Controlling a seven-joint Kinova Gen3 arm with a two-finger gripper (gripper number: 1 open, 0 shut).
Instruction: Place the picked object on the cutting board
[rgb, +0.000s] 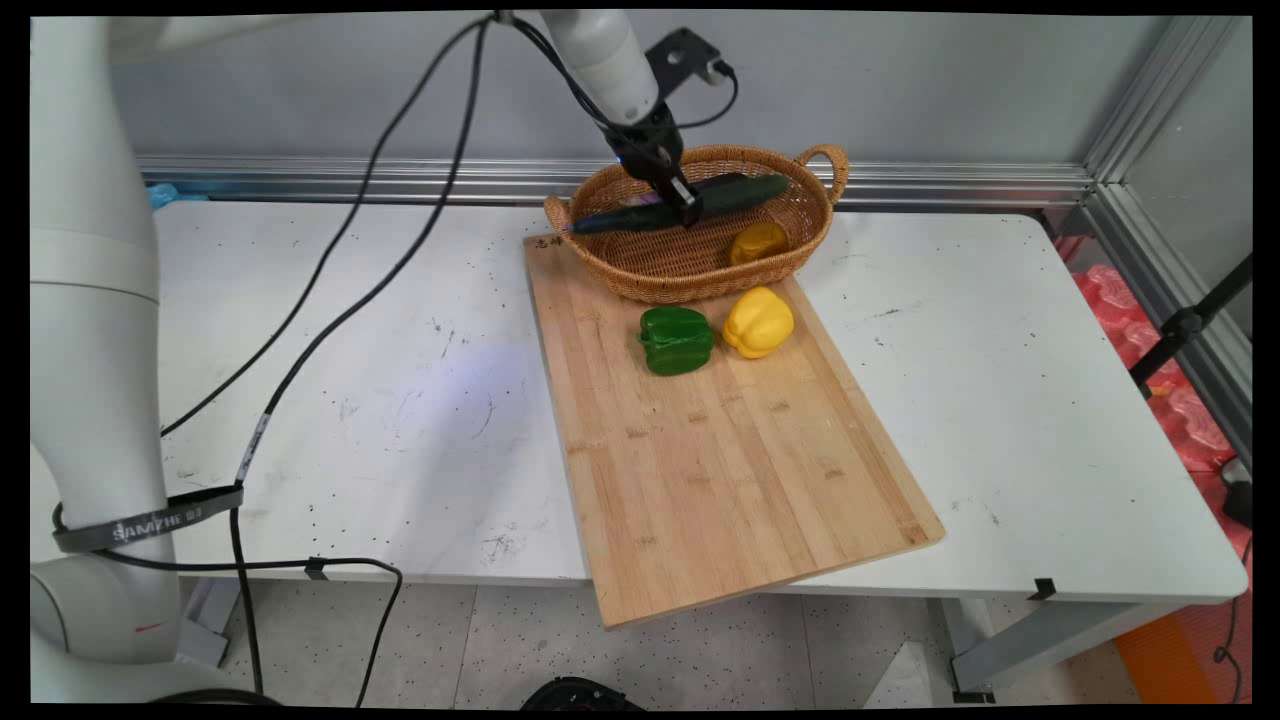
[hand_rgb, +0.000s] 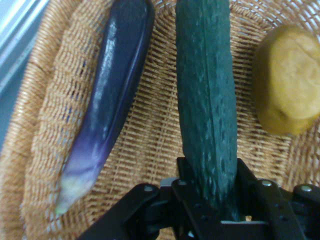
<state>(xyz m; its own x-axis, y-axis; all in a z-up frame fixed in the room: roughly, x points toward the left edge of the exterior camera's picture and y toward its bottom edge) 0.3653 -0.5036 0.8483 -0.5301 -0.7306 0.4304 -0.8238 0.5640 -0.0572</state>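
Cucumber in pincer — over basket, white table.

Basket crowded by eggplant, cucumber, potato; board's near half open.

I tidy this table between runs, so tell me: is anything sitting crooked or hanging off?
Yes. The cutting board lies askew, its near corner jutting past the table edge. The wicker basket sits partly on the board's far end. The gripper is shut on a cucumber over the basket.
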